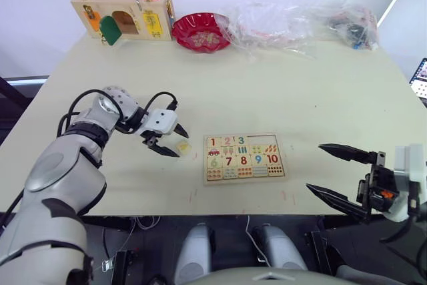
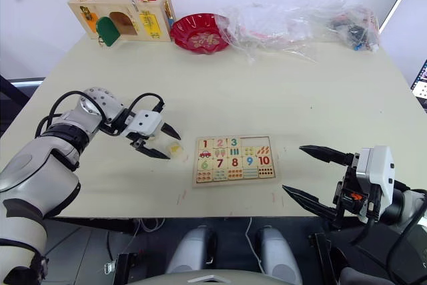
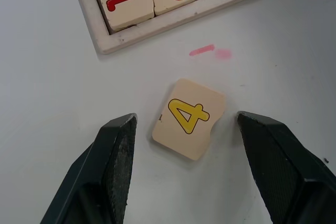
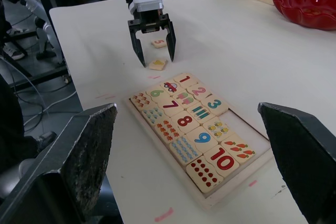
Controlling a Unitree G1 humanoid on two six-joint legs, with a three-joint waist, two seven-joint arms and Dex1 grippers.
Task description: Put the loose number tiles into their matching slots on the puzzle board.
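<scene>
The puzzle board (image 1: pixel 205 159) lies near the table's front, with tiles 1, 2 and 3 seated in its upper row. To their right, two matching slots (image 4: pixel 234 121) are bare. A loose number tile with a yellow 4 (image 3: pixel 189 118) lies flat just left of the board. My left gripper (image 1: pixel 181 145) is open, its fingers (image 3: pixel 116 150) straddling that tile without touching it. Another loose tile, an orange 5 (image 4: pixel 158 43), lies a little beyond it. My right gripper (image 1: pixel 314 166) hangs open and empty, right of the board at the table's front edge.
A wooden box with coloured doors (image 1: pixel 123 13) stands at the back left, a red bowl (image 1: pixel 201 31) beside it, and crumpled clear plastic bags (image 1: pixel 293 21) along the back right. Bare tabletop lies between these and the board.
</scene>
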